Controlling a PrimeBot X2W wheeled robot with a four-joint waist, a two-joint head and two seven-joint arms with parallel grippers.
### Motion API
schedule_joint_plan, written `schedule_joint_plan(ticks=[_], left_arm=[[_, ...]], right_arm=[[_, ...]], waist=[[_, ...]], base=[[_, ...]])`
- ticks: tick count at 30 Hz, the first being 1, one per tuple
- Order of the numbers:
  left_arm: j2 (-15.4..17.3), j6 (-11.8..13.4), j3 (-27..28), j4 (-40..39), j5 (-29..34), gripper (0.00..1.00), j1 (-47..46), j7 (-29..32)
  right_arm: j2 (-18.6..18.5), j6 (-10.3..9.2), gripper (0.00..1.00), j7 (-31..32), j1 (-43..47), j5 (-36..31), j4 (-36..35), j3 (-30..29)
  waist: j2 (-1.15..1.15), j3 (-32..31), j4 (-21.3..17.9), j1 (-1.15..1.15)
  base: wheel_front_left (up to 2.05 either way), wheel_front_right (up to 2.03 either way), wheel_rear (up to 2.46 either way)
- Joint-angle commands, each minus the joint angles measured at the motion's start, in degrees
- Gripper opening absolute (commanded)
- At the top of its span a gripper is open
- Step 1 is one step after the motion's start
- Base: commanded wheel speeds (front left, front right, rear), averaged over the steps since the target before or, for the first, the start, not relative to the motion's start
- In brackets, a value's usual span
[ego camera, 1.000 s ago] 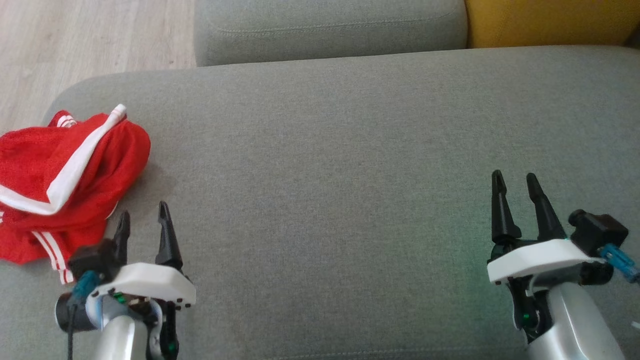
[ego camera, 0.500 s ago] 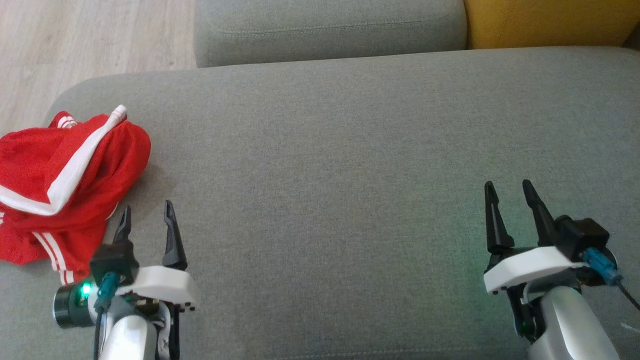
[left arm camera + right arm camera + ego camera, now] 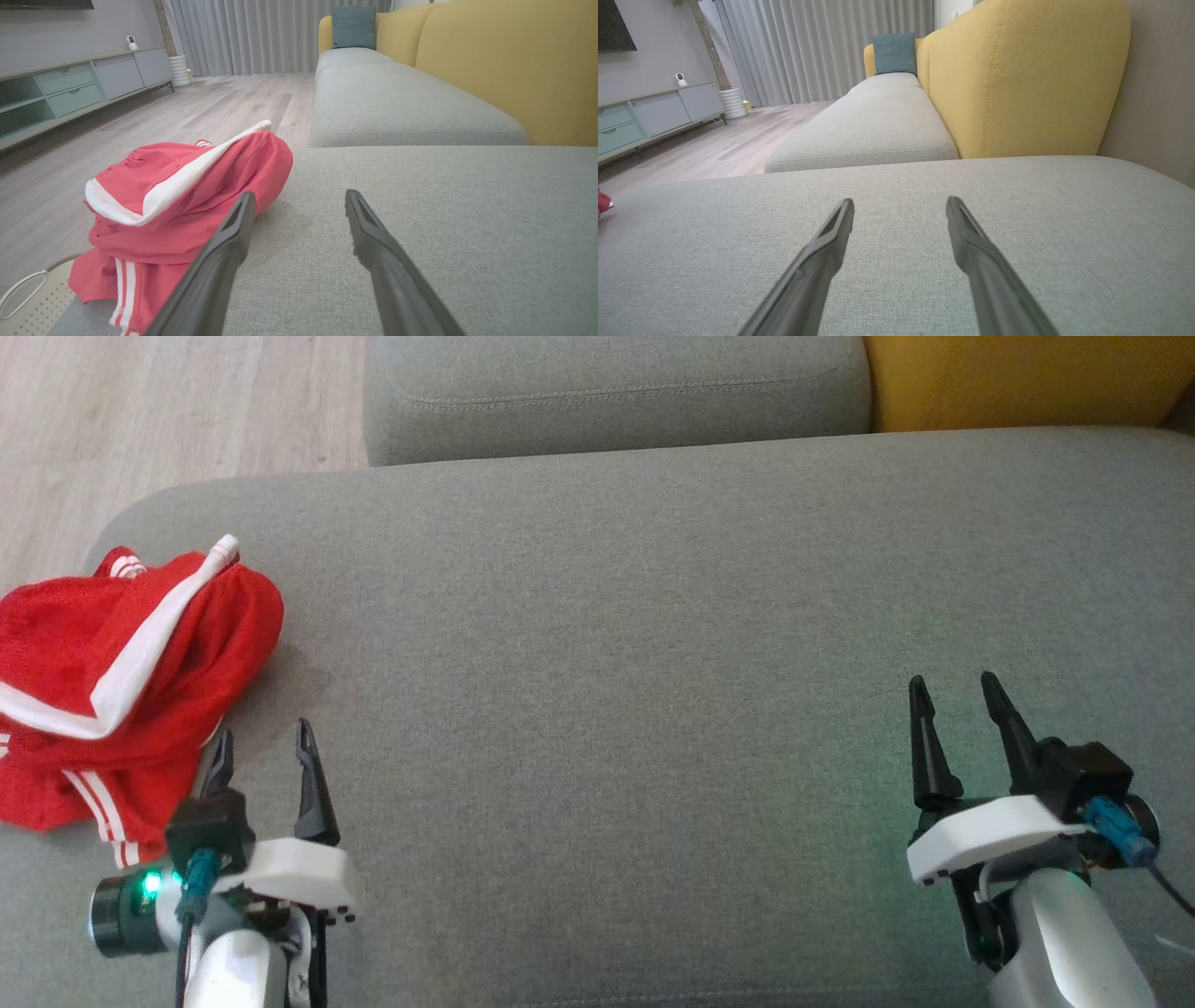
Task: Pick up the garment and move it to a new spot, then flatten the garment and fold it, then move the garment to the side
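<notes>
1. Garment (image 3: 121,681): red with white striped trim, bunched in a heap at the left edge of the grey sofa seat (image 3: 653,616), next to the wood floor (image 3: 168,401).
2. Left gripper (image 3: 263,730): fingers spread wide, nothing between them. It sits just beside the heap's near right side. Cannot tell whether its left finger touches the cloth.
3. Right gripper (image 3: 954,679): fingers wide apart and empty, over bare cushion, well apart from the garment.
4. Yellow backrest (image 3: 1018,378) behind the seat, far right.
</notes>
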Motion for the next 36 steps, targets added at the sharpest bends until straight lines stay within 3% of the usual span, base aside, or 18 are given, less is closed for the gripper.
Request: schedule_joint_plan(ticks=[1, 9, 14, 21, 36], left_arm=[[0.51, -0.39, 1.95, -1.61, -0.2, 1.0, -2.9, -0.72], [0.25, -0.87, 2.39, -1.77, 0.06, 1.0, -3.05, -0.72], [0.12, -1.07, 2.37, -1.78, 0.11, 1.0, -3.1, -0.72], [0.06, -1.39, 2.8, -1.74, 0.24, 1.0, -3.15, -0.72], [1.18, -1.48, 6.31, -2.6, 0.32, 1.0, -1.38, -0.72]], right_arm=[[0.35, -0.05, 1.0, -0.63, -2.6, -0.74, -1.48, 1.1], [0.59, -0.05, 1.0, -0.63, -2.6, -1.0, -1.79, 0.98], [0.68, -0.05, 1.0, -0.63, -2.26, -0.87, -2.73, 1.69], [0.77, -0.05, 1.0, -0.63, -2.08, -0.32, -3.01, 3.19], [0.83, -0.05, 1.0, -0.63, -0.98, 1.97, -3.19, 4.82]], waist=[[0.0, 0.02, 0.09, 0.0], [0.0, 0.12, 0.75, 0.0], [0.0, 0.21, 3.34, 0.0], [0.0, -0.34, 9.01, 0.0], [0.0, -0.78, 25.78, 0.0]], base=[[0.0, 0.0, 0.0], [0.0, 0.0, 0.0], [0.0, 0.0, 0.0], [0.0, 0.0, 0.0], [0.0, 0.0, 0.0]])
